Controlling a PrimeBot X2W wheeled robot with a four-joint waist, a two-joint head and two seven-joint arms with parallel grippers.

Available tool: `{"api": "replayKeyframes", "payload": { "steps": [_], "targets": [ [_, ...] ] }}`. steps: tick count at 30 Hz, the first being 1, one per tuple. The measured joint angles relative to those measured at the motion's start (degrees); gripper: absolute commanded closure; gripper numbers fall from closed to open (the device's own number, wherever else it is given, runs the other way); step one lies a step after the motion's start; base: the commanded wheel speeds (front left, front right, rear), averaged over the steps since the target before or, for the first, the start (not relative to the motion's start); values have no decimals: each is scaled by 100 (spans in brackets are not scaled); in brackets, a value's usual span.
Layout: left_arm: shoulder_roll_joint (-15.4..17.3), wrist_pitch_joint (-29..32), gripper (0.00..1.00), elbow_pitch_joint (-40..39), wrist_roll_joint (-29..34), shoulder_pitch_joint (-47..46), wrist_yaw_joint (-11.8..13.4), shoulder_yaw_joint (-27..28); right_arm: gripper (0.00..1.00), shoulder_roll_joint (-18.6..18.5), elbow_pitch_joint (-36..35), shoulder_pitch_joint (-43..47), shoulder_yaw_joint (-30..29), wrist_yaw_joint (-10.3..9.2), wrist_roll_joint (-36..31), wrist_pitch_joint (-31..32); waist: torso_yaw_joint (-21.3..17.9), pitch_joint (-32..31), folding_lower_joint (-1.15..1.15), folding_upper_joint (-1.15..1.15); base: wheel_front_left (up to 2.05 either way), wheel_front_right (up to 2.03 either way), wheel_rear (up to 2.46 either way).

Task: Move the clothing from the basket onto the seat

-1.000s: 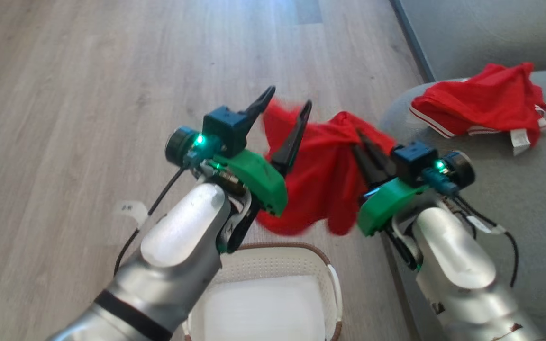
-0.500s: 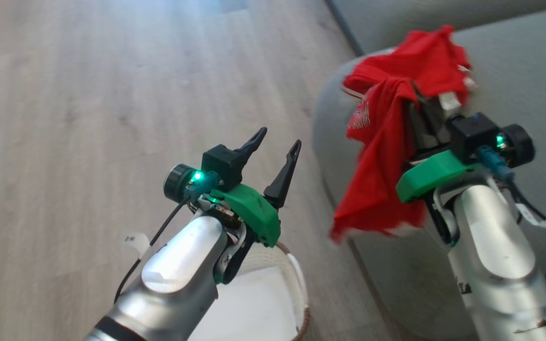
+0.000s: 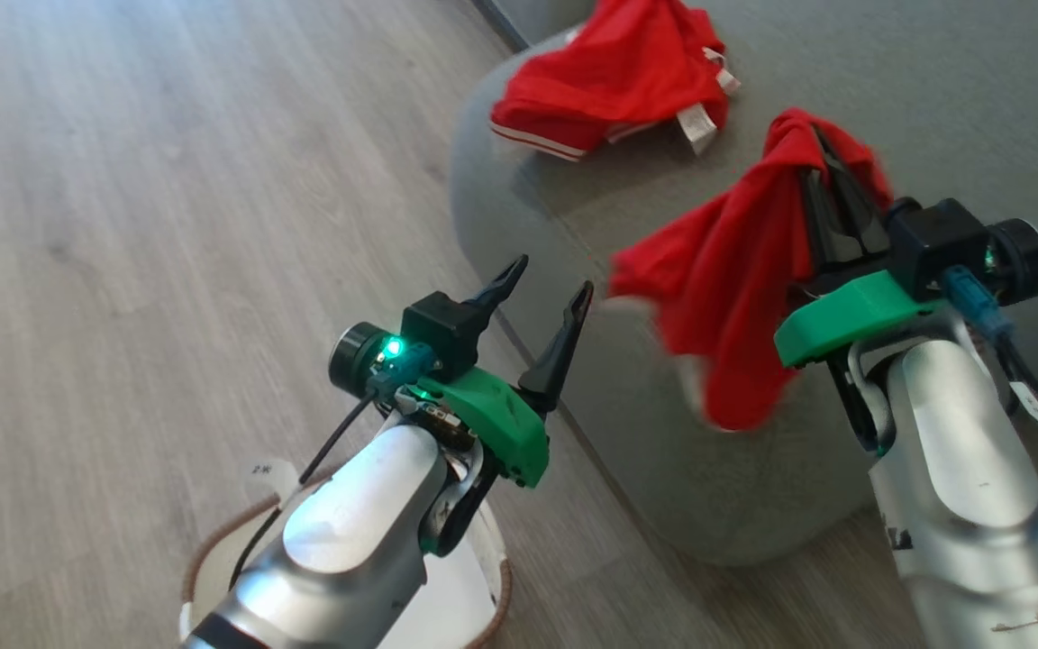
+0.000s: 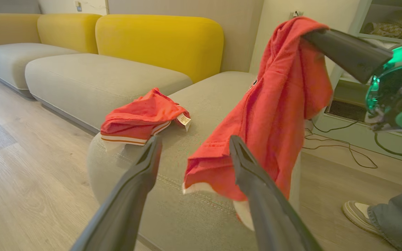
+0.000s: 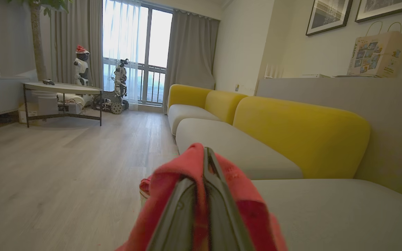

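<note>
Low at the left, on pale wood floor (image 3: 104, 225), white basket (image 3: 474, 586) with brown rim, half hidden behind left forearm (image 3: 348, 532). Just above it in the head view, left fingers (image 3: 564, 338) spread wide apart and empty, tips toward the rounded end of the grey seat (image 3: 915, 81). Farther up, on the seat cushion near that rounded end, one red garment (image 3: 609, 72) in a crumpled heap, white stripes and a label showing. To the right, right fingers (image 3: 843, 225) pressed together on a second red garment (image 3: 735, 288), draped over the tips and hanging down before the seat's front edge; lower hem blurred, apparently clear of the upholstery. From the left wrist camera, far right on the floor, a person's pale shoe (image 4: 359, 212) and blue trouser leg (image 4: 400, 216)
</note>
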Motion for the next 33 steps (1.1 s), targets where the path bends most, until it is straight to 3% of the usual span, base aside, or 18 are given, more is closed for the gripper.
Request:
{"api": "replayKeyframes", "payload": {
  "steps": [6, 13, 19, 33],
  "targets": [
    [-14, -2, 0, -35, 109, 0, -4, -3, 100, -34, 23, -5, -136, 0, 7, 0, -112, 231, 0, 0, 0, 0, 0],
    [-31, -3, 0, -285, 332, -1, -3, -47, 100, -202, 321, -309, -522, 0, 5, 0, 131, 448, 0, 0, 0, 0, 0],
    [-15, -3, 0, -471, 511, -31, 3, -63, 100, -424, 654, -1506, -645, 0, 79, 0, 455, 857, 0, 0, 0, 0, 0],
    [237, 82, 0, -1220, 855, -571, 112, -73, 100, -1562, 2038, -3967, -1161, 0, -209, -1, 1362, 2021, 1, 0, 0, 0, 0]
  ]
}}
